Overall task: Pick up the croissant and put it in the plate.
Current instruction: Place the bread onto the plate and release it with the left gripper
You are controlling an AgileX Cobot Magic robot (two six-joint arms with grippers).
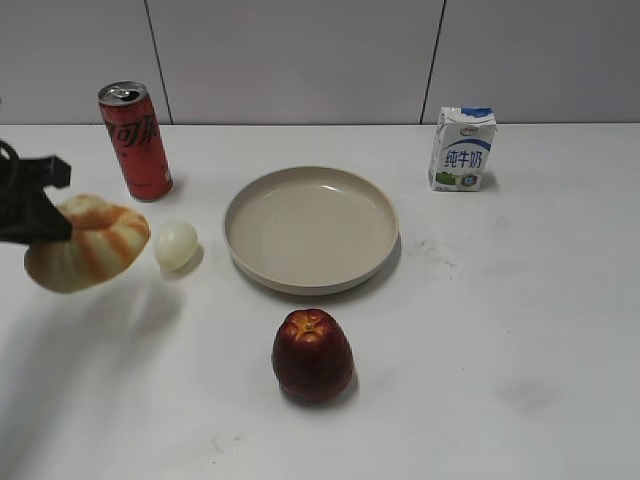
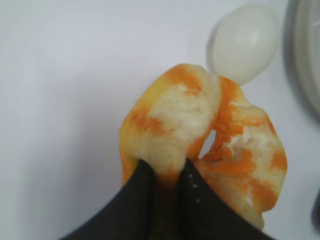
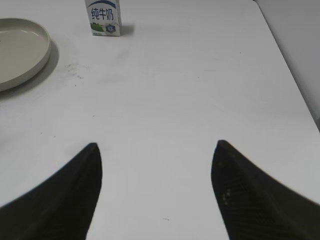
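The croissant [image 1: 88, 245], a puffy cream and orange-striped ring, hangs above the table at the far left, pinched by my left gripper [image 1: 48, 228]. In the left wrist view the black fingers [image 2: 167, 167] are shut on the croissant's edge [image 2: 200, 130]. The beige plate [image 1: 380, 215] sits at the table's middle, to the right of the croissant; its rim shows in the left wrist view [image 2: 305, 55] and the right wrist view [image 3: 42, 55]. My right gripper [image 3: 156, 147] is open and empty over bare table, out of the exterior view.
A pale egg [image 1: 176, 244] lies between the croissant and the plate, also in the left wrist view [image 2: 245, 42]. A red cola can [image 1: 135, 140] stands at the back left. A milk carton [image 1: 462, 149] stands at the back right. A dark red apple [image 1: 312, 355] sits in front of the plate.
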